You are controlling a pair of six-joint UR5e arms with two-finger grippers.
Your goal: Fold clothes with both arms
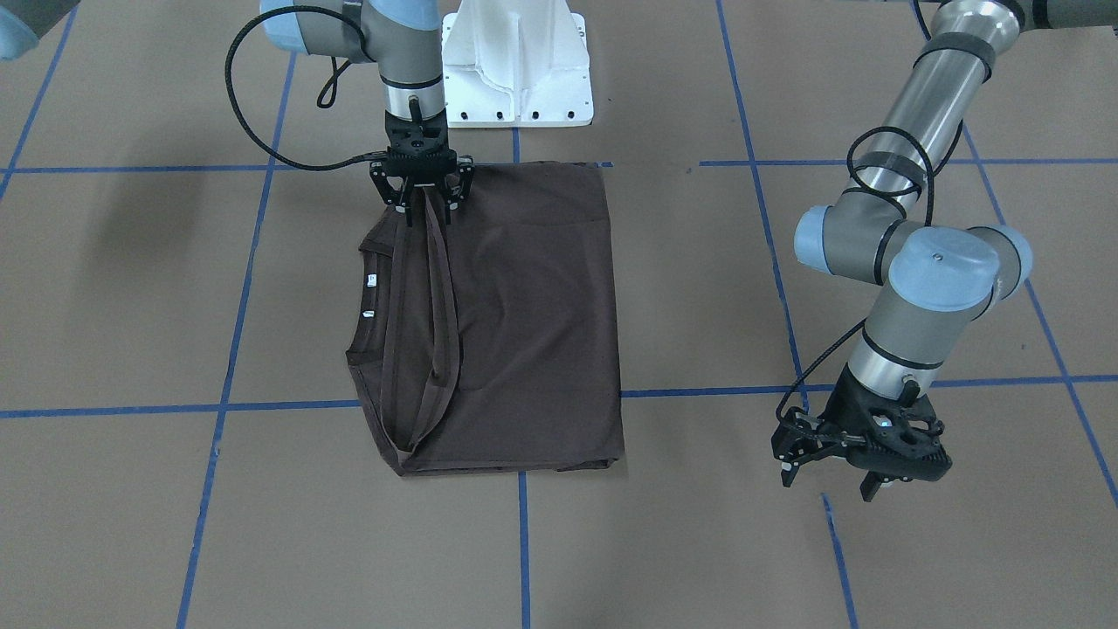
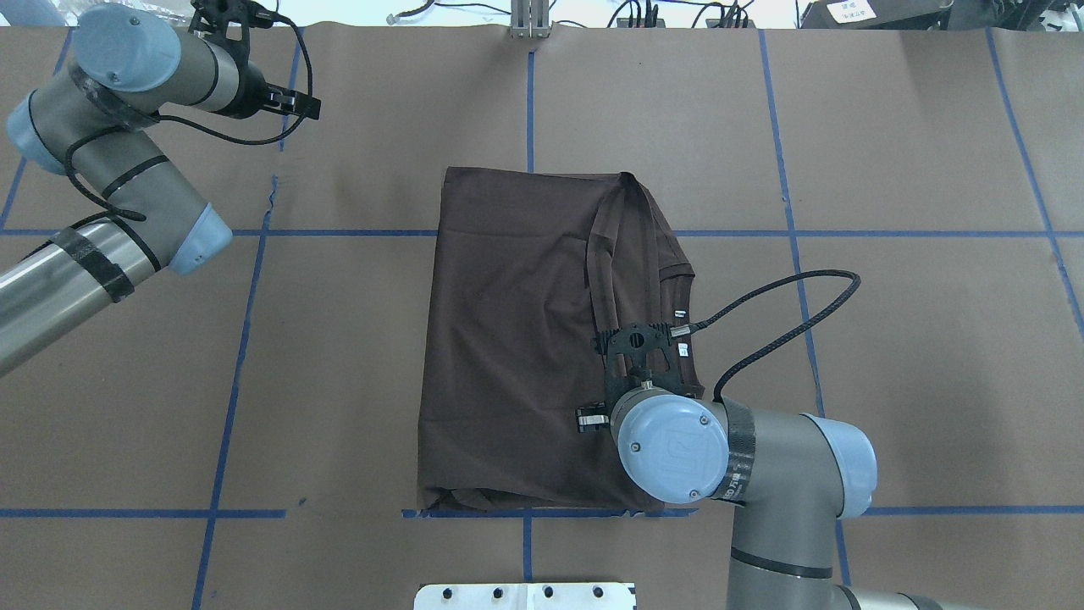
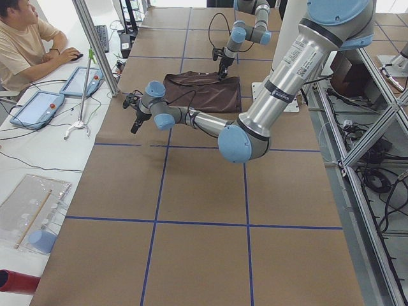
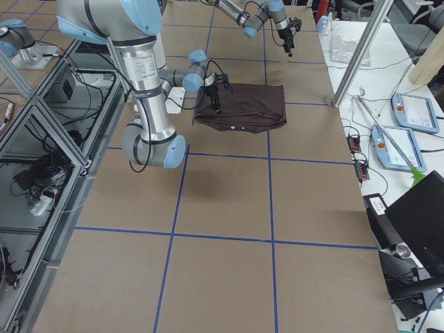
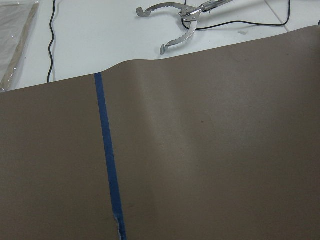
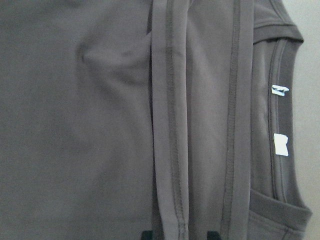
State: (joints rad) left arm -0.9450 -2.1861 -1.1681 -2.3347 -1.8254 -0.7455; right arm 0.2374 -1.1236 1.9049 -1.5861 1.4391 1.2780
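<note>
Two weak spots, both at the T-shirt (image 1: 524, 297). It lies flat on the counter (image 1: 131, 524), folded to a rough rectangle. The collar (image 6: 272, 120) and white tags (image 6: 281, 145) run along one edge, w/ two bottom hem strips (image 1: 441, 288) lying loose on top just inside the collar.

The R arm (image 2: 673, 440) is over the T-shirt, at the collar-side end of its robot-facing edge. Its jaws stand apart w/ one strip between the tips, and the wrist view shows no pinch yet. The L arm (image 1: 939, 271) hangs well off the T-shirt, beyond the edge opposite the collar, jaws spread & holding nothing.

Risk 1: close R now and you prob. catch only that top strip. Lift it and one layer peels up, the stack under it slides open, and the fold is lost. Cause: the tips sit around the strip, not under the whole edge.

Risk 2: pulling w/ R alone. L is too far from the T-shirt to pin or lift its other end, so the cloth would drag over the counter, twist round the held point and go skew. Bring L in to the T-shirt before any lift.

Also, the strips form a loop (image 1: 410, 437) at the T-shirt's operator-side corner. Fold over it and you trap a lump. The R arm's cable (image 2: 788, 296) hangs just beside the collar, and a low sweep could hook the cloth. You can't tell from these views how many layers sit between the tips, so check before closing.
</note>
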